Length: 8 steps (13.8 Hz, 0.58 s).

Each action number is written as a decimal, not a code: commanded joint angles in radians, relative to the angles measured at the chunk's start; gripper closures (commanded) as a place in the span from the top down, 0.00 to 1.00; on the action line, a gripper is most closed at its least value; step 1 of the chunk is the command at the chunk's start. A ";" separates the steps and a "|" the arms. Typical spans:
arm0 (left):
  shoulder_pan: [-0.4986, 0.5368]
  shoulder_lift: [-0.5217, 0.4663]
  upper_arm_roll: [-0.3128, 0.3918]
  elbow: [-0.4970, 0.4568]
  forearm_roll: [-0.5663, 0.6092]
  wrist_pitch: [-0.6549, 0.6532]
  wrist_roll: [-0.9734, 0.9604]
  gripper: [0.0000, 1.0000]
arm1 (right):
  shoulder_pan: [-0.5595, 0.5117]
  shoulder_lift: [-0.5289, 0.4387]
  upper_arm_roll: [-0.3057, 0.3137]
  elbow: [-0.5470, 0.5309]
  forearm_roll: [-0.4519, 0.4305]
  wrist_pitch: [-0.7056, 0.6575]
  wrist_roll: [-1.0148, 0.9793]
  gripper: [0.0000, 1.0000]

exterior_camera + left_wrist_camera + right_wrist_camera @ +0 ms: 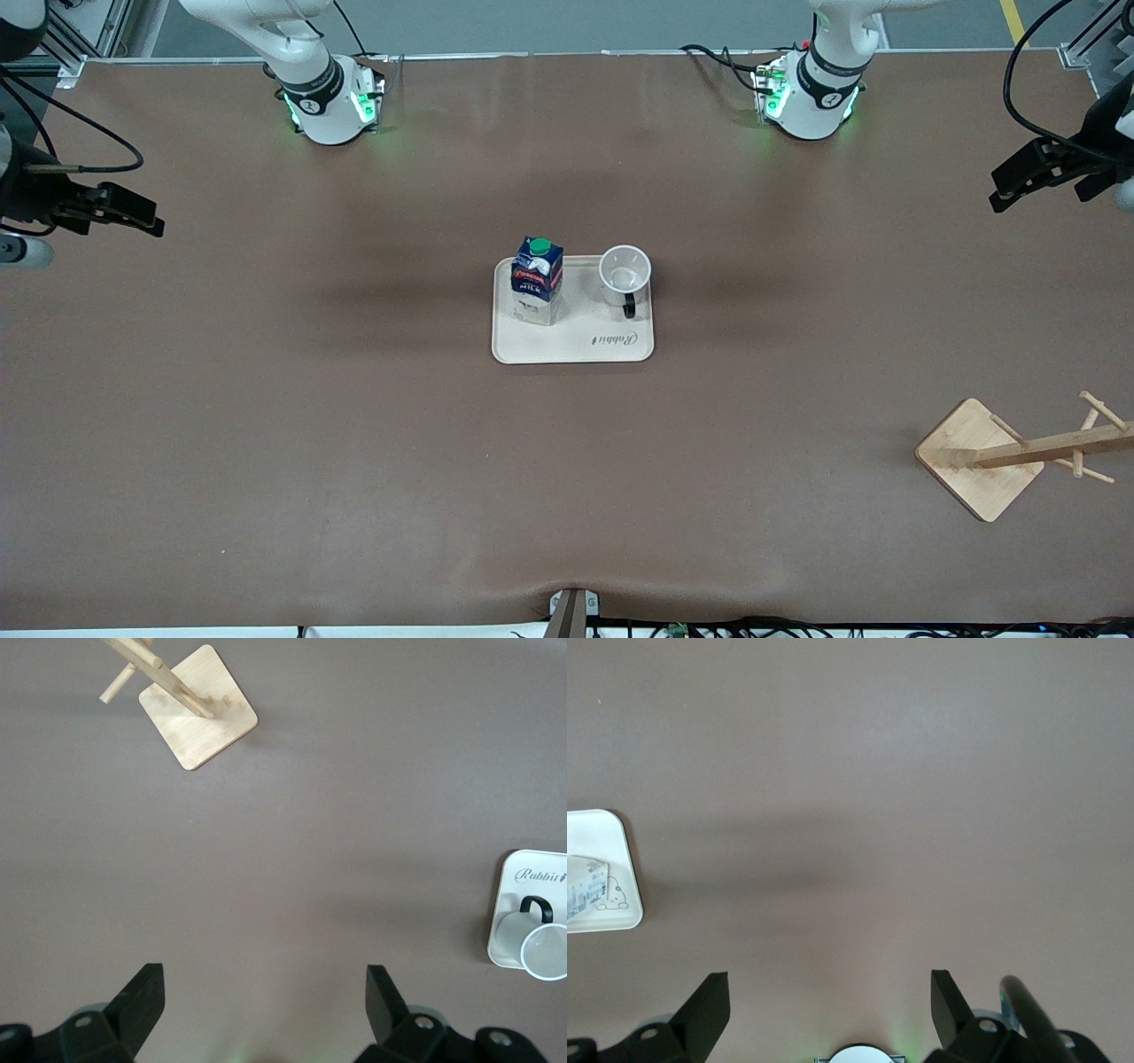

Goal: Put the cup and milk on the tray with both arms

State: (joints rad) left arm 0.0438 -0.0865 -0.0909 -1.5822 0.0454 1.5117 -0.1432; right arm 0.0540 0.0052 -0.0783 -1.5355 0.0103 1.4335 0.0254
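Observation:
The cream tray (576, 350) lies at the table's middle. The dark blue milk carton (538, 280) with a green cap stands upright on it, toward the right arm's end. The white cup (625, 275) with a black handle stands upright on it, toward the left arm's end. The left wrist view shows the cup (536, 943) on the tray's corner (512, 886). The right wrist view shows the tray's other end (620, 904) and the carton's base (583, 886). My left gripper (1005, 190) (264, 999) is open and empty, high at its end of the table. My right gripper (146, 221) (830, 1001) is open and empty, high at its end.
A wooden rack with a square base (979, 456) and pegged post (1054, 446) stands near the front camera at the left arm's end; it also shows in the left wrist view (199, 719). The arm bases (332, 102) (811, 97) glow green at the table's back edge.

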 commanded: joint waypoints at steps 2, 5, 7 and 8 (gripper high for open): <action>-0.002 0.005 -0.006 -0.013 -0.016 -0.007 -0.009 1.00 | -0.016 -0.008 0.015 0.112 -0.029 -0.061 -0.009 1.00; -0.002 0.027 -0.023 0.002 -0.016 -0.002 -0.018 1.00 | -0.028 -0.008 0.014 0.110 -0.027 -0.061 -0.018 1.00; -0.001 0.021 -0.026 0.005 -0.018 -0.002 -0.048 1.00 | -0.055 -0.008 0.015 0.103 -0.023 -0.061 -0.024 1.00; 0.001 0.019 -0.026 0.007 -0.019 -0.002 -0.052 1.00 | -0.056 -0.008 0.014 0.103 -0.023 -0.061 -0.024 1.00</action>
State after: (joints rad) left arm 0.0404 -0.0610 -0.1117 -1.5910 0.0437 1.5134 -0.1736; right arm 0.0255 -0.0016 -0.0780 -1.4344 0.0007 1.3827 0.0199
